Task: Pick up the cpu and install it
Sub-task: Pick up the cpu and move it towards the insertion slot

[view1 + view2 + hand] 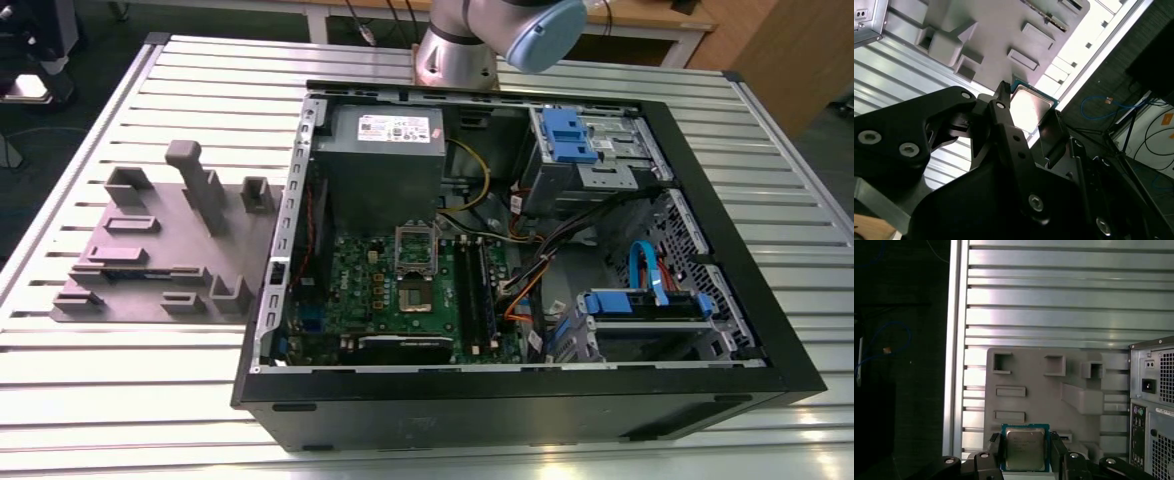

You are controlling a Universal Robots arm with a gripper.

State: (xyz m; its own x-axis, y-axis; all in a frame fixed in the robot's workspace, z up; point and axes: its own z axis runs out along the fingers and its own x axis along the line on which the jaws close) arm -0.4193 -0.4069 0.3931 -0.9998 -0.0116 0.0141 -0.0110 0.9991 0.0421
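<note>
**Chip gripped over the tray**

In the first wrist view the cpu [1025, 447] is clamped by its sides between the fingers [995, 450] of the gripper [1025, 456]. It is held above the grey tray [1039, 390], which is laid on the slatted table [1054, 305] beside the open computer case [534, 250].

Chip [1025, 449] has a shiny silver-grey top with a teal-green rim. Tray [1054, 390] is plain mauve-grey, table [1054, 300] is ribbed silver slats, case [507, 405] black, board [354, 268] green, power supply [380, 170] grey, clips [566, 132] blue.
</note>
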